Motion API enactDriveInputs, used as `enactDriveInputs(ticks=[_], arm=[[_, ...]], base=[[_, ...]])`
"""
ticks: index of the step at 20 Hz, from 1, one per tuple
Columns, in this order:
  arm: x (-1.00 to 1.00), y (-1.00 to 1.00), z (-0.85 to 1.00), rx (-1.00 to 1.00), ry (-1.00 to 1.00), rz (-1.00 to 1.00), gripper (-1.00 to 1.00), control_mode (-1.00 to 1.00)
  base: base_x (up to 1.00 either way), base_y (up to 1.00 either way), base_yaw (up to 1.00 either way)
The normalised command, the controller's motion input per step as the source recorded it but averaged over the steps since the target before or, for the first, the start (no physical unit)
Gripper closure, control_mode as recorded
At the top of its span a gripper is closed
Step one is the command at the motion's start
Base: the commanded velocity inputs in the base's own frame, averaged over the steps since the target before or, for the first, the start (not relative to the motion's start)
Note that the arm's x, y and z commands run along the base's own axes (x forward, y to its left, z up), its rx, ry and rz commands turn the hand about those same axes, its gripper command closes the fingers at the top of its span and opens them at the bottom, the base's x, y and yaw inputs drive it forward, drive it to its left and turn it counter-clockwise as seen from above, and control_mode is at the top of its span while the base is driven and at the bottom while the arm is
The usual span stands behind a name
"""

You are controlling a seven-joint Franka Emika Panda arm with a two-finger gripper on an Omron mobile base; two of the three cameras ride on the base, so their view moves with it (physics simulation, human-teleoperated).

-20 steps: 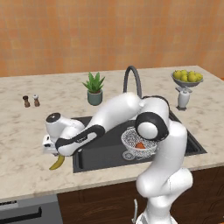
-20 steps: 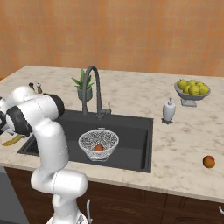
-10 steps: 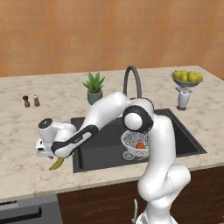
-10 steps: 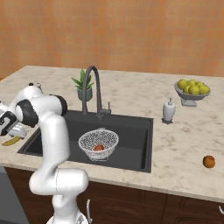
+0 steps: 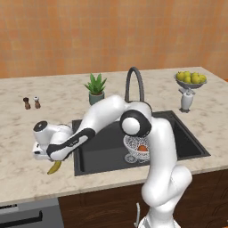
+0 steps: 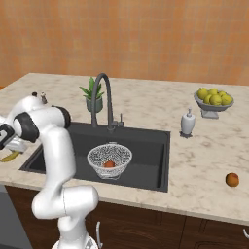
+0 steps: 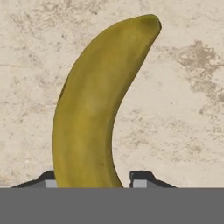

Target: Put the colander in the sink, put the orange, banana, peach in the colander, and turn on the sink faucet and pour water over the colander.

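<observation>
The yellow banana (image 7: 94,109) lies on the marble counter left of the sink (image 5: 102,153), seen also as banana (image 5: 54,167) and banana (image 6: 9,156). My gripper (image 7: 95,179) hangs low right over it, open, one fingertip (image 7: 141,178) on each side of the banana's near end. The hand sits over it as gripper (image 5: 50,156). The wire-mesh colander (image 6: 109,155) stands in the sink (image 6: 146,146) with a round orange-red fruit (image 6: 110,164) inside; colander (image 5: 132,147) is partly behind my arm. The faucet (image 6: 103,95) shows no water.
A second round orange fruit (image 6: 232,179) lies on the counter right of the sink. A potted plant (image 5: 95,89), two small shakers (image 5: 31,103), a soap dispenser (image 6: 187,121) and a grey bowl of yellow-green fruits (image 6: 213,99) stand along the back.
The arm has swung further left, away from the sink, and the hand has come down over the banana. The banana has shifted slightly left; the colander has not moved.
</observation>
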Motion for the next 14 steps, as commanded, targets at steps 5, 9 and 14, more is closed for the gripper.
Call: enactDriveInputs(ticks=[5,9,14], arm=[[-0.34,-0.41,0.09,0.1,-0.14,0.0,1.0,-1.0],[-0.34,-0.44,0.88,0.18,-0.03,-0.09,1.0,-1.0],[-0.38,-0.74,1.0,0.26,0.04,-0.17,1.0,-1.0]], base=[[0.0,0.0,0.0],[0.0,0.0,0.0],[0.0,0.0,0.0]])
